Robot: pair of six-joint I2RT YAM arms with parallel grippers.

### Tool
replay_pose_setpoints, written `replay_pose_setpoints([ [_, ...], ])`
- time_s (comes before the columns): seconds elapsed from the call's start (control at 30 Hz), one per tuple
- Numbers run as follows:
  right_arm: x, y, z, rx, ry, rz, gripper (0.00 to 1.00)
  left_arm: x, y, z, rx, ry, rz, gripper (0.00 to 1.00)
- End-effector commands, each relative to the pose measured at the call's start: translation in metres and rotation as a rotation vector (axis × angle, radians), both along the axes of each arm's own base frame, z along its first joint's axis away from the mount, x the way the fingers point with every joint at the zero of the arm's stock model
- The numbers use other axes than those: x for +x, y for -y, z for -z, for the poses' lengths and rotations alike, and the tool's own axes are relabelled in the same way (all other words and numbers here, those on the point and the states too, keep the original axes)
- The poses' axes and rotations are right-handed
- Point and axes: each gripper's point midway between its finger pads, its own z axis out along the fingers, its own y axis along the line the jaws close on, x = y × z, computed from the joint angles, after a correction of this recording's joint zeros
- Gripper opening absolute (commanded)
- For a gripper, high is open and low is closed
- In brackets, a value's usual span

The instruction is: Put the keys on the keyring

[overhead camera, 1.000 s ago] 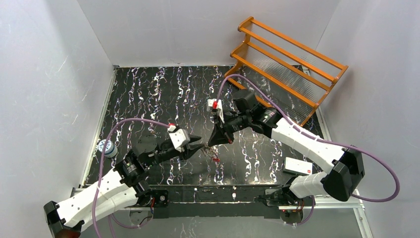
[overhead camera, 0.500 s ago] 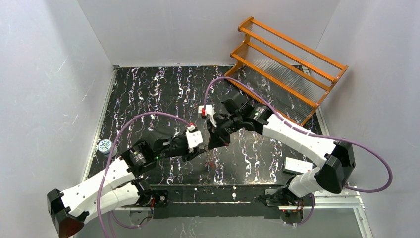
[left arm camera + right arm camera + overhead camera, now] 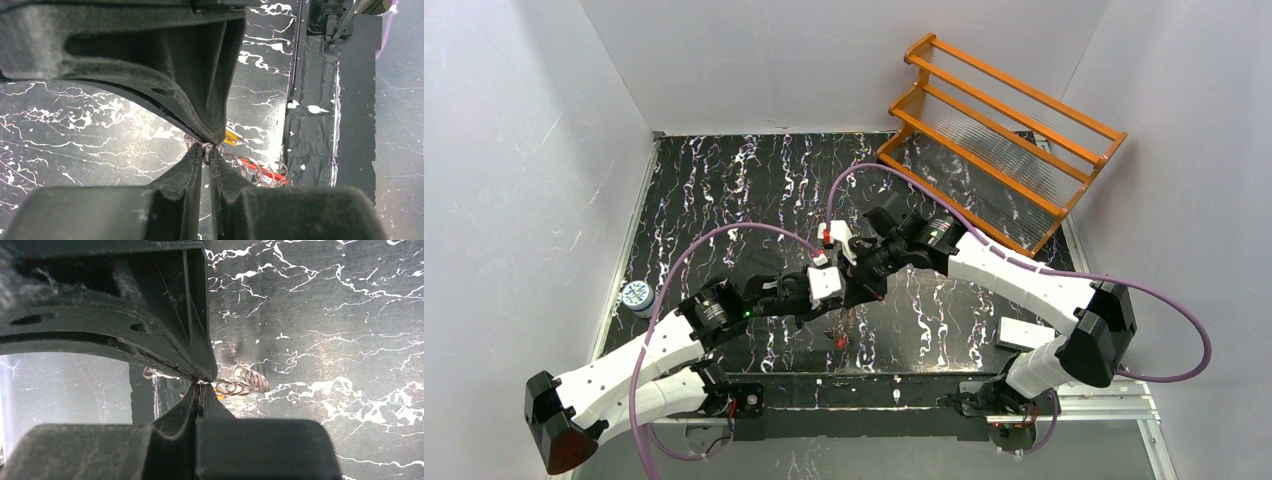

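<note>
right jaws shut on brass key; left jaws nearly closed (gripping keyring).

Glossy marbled table, thin keyring (shiny metal)

This is looking like a robotics lab: white walls are enclosing a table carrying a left arm and a right arm.

Plain white walls close in on three sides under even, flat light. The table is black with white marble veining. An orange slatted rack sits at its far right corner.
</note>
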Motion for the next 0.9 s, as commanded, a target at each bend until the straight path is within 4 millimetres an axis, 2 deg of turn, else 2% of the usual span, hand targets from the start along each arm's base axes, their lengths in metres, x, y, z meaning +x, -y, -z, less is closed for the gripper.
replay_pose_setpoints([
  [0.0, 0.001, -0.01, -0.029, 0.083, 0.046, -0.018, 0.01, -0.001, 0.002, -0.001, 0.006, 0.002, 0.022, 0.04],
  [0.07, 0.002, -0.01, -0.029, 0.086, 0.048, -0.017, 0.01, -0.001, 0.001, 0.001, 0.014, 0.0, 0.018, 0.0],
  [0.23, 0.005, -0.011, -0.029, 0.094, 0.058, 0.007, 0.01, 0.002, -0.001, 0.004, 0.021, -0.01, -0.008, 0.0],
  [0.43, 0.015, -0.01, -0.037, 0.15, 0.06, 0.09, 0.38, 0.007, -0.003, -0.008, -0.074, 0.012, -0.08, 0.0],
  [0.6, 0.016, -0.005, -0.056, 0.267, -0.011, 0.123, 0.54, 0.01, -0.004, -0.029, -0.246, 0.057, -0.137, 0.0],
  [0.73, 0.011, -0.002, -0.065, 0.325, -0.086, 0.13, 0.56, 0.012, -0.007, -0.049, -0.405, 0.084, -0.184, 0.0],
  [0.87, 0.006, -0.003, -0.066, 0.328, -0.135, 0.127, 0.52, 0.011, -0.01, -0.059, -0.552, 0.105, -0.199, 0.0],
])
